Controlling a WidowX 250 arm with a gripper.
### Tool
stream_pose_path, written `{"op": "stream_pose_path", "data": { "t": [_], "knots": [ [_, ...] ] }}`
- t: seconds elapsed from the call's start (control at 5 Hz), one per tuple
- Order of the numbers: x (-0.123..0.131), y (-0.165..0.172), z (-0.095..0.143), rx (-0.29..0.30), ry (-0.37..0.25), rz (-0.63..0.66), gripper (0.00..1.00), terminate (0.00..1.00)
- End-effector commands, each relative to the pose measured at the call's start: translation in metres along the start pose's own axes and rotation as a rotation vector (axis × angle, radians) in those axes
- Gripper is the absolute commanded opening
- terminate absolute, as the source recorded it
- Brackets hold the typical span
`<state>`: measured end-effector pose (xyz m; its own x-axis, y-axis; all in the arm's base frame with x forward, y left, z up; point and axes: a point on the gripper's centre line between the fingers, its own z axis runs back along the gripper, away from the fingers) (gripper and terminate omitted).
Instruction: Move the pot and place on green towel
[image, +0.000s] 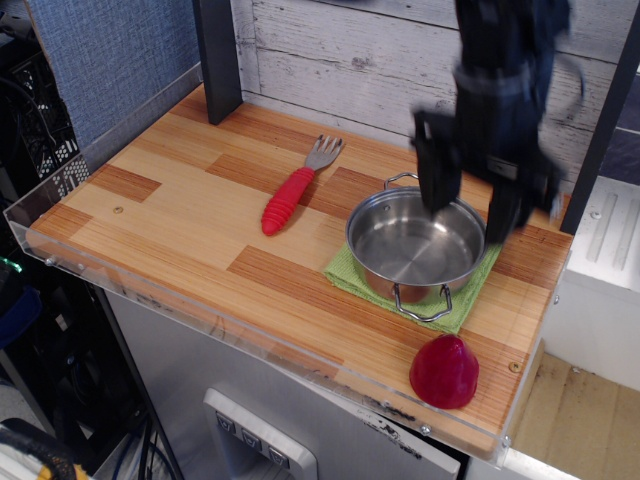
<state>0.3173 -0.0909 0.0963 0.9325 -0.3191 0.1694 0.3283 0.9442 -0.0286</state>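
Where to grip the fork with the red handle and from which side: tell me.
Grip the fork by its thick ribbed red handle, coming straight down from above, jaws closing across the handle's width. It lies flat on the table, tines pointing toward the back wall, with open wood on both sides. The gripper is open above the pot.
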Motion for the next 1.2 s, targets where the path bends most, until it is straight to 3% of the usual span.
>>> {"op": "stream_pose_path", "data": {
  "t": [0.0,0.2,0.4,0.6,1.0],
  "knots": [
    [-0.025,0.038,0.108,0.095,-0.295,0.179,1.0,0.0],
    [-0.027,0.056,0.16,0.109,-0.272,0.261,1.0,0.0],
    [-0.022,0.066,0.158,0.102,-0.154,0.321,1.0,0.0],
    [-0.023,0.075,0.148,0.088,-0.073,0.365,1.0,0.0],
    [-0.026,0.085,0.143,0.043,0.009,0.309,1.0,0.0]
  ]
}}
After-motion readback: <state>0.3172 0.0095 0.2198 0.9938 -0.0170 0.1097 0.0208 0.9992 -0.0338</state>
